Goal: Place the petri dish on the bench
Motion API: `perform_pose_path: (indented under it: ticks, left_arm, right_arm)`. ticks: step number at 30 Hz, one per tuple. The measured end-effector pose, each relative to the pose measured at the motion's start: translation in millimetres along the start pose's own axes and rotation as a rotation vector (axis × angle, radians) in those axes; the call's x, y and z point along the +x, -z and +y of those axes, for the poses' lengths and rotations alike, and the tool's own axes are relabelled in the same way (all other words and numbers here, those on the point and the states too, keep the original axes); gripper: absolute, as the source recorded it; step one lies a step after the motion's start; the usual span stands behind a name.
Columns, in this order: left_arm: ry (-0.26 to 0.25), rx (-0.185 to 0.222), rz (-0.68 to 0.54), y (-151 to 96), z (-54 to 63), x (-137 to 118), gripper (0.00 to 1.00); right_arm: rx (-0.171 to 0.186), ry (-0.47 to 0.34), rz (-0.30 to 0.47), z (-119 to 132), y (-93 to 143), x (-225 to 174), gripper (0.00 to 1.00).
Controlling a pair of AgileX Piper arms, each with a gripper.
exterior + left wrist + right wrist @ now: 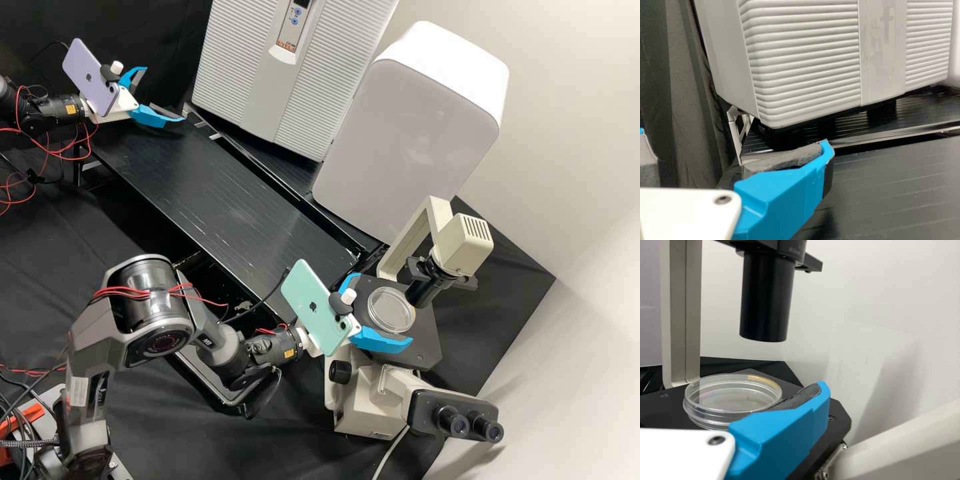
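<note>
In the high view, a clear round petri dish point(391, 310) lies flat on the black stage point(427, 333) of the microscope. My right gripper point(385, 309) is open around it, one blue finger on either side; contact is unclear. The right wrist view shows the dish point(730, 397) just behind one blue finger of my right gripper point(735, 390), which overlaps its edge. My left gripper point(165, 94) stands open and holds nothing above the far left end of the black bench point(220, 193); its fingers are spread in its own wrist view too, left gripper point(735, 140).
The microscope's lamp arm and black condenser point(427, 287) rise beside the dish, with its eyepieces point(470, 425) towards the front right. A ridged grey-white box point(267, 73) and a smooth white cabinet point(413, 127) stand along the bench's back.
</note>
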Motion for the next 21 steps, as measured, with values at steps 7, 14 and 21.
perform_pose_path:
  ticks: [7,14,21]
  left_arm:
    - [0.000,0.000,0.000,0.0,0.0,0.0,1.00]
    - [0.000,0.000,0.000,0.0,0.0,0.0,1.00]
    - [0.000,0.000,0.000,0.0,0.0,0.0,1.00]
  right_arm:
    - [-0.010,0.022,-0.020,-9.5,-4.5,9.2,1.00]
    - [-0.007,0.016,-0.032,-10.1,-7.5,12.9,1.00]
    - [-0.007,0.015,-0.031,-11.1,-8.7,17.3,1.00]
